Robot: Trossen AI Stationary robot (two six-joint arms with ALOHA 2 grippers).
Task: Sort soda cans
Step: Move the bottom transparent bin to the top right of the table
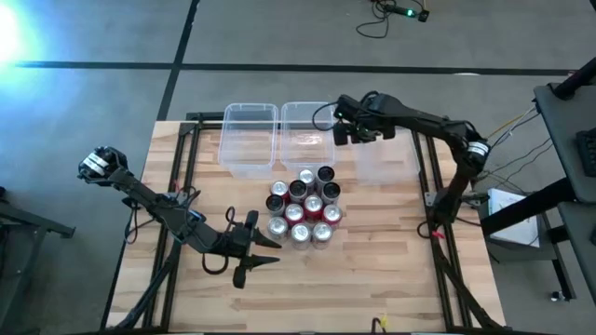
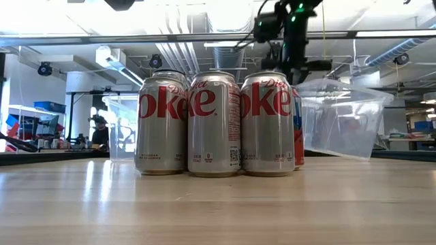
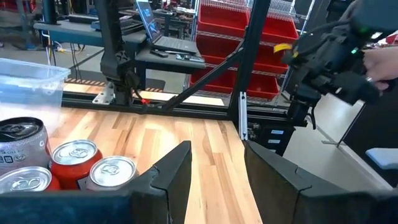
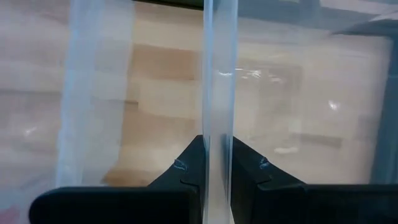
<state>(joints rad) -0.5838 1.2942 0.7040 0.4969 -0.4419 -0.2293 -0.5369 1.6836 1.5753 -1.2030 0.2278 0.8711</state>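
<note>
The three silver soda cans (image 2: 214,122) in front read "Diet Coke" in red letters.

I see the cluster of small cylindrical metal soda cans (image 1: 303,207) standing tightly packed at the middle of the wooden table (image 1: 391,279). Behind them, along the far edge, three clear plastic rectangular bins (image 1: 250,140) sit side by side.
</note>
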